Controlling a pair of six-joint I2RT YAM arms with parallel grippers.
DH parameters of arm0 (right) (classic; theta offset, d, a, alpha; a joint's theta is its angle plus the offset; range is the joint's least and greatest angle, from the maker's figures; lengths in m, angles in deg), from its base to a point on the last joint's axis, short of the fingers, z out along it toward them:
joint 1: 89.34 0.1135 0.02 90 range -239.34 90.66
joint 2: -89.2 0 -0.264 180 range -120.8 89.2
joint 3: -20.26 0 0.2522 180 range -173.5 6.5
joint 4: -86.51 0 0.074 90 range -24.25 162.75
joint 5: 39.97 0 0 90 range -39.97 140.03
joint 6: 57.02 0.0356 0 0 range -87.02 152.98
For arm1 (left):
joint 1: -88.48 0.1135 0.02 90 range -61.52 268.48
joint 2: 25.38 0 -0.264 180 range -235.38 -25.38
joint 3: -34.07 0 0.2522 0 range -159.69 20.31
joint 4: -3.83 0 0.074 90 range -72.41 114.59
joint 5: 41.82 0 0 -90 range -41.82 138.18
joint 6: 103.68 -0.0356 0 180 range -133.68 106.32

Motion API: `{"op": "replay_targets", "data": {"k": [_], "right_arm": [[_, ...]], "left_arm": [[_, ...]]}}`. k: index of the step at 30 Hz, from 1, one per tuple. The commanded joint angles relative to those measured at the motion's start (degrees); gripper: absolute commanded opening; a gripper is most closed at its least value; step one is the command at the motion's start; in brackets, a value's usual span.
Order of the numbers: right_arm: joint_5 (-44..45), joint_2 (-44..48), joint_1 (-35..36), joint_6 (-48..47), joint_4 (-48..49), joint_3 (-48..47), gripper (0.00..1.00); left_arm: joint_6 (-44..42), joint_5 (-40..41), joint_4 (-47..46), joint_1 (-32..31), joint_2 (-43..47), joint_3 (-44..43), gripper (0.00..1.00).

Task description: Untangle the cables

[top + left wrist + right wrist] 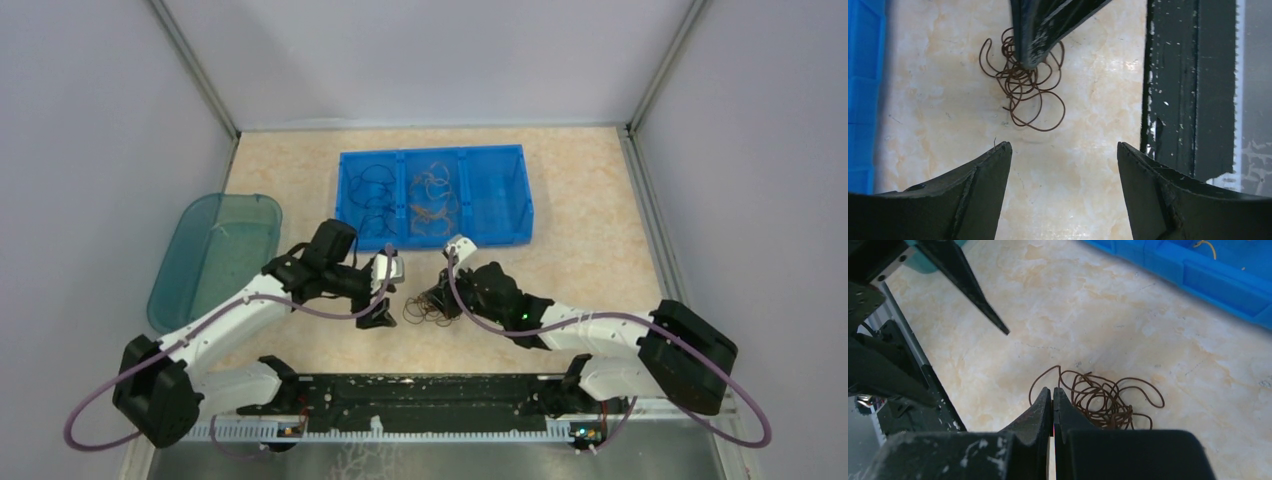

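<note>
A fist-sized tangle of dark brown cables (428, 308) lies on the table between my two grippers; it also shows in the left wrist view (1023, 85) and in the right wrist view (1103, 400). My right gripper (436, 298) (1053, 389) is shut with its tip over the tangle, and one strand runs into the closed tip. Its fingers (1030, 50) are above the tangle. My left gripper (379, 316) (1063, 145) is open and empty, just left of the tangle and apart from it.
A blue three-compartment bin (520, 190) stands at the back, with dark wires (370, 195) in its left part and yellow-orange wires (432, 195) in the middle. A teal tray (215, 255) lies at the left. A black rail (420, 395) runs along the near edge.
</note>
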Motion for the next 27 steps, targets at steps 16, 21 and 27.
{"op": "replay_targets", "data": {"k": [16,21,27], "right_arm": [[-3.8,16.5,-2.1,8.7,13.7,7.5,0.00],[-5.2,17.4,-2.2,11.6,18.8,9.7,0.00],[-8.7,15.7,-3.0,14.1,24.0,5.0,0.00]], "left_arm": [[10.2,-1.9,-11.3,-1.7,-3.6,0.1,0.77],[9.2,-2.5,-15.8,-1.8,-0.2,1.5,0.76],[9.8,-1.6,-23.7,-5.1,4.1,1.6,0.74]]}}
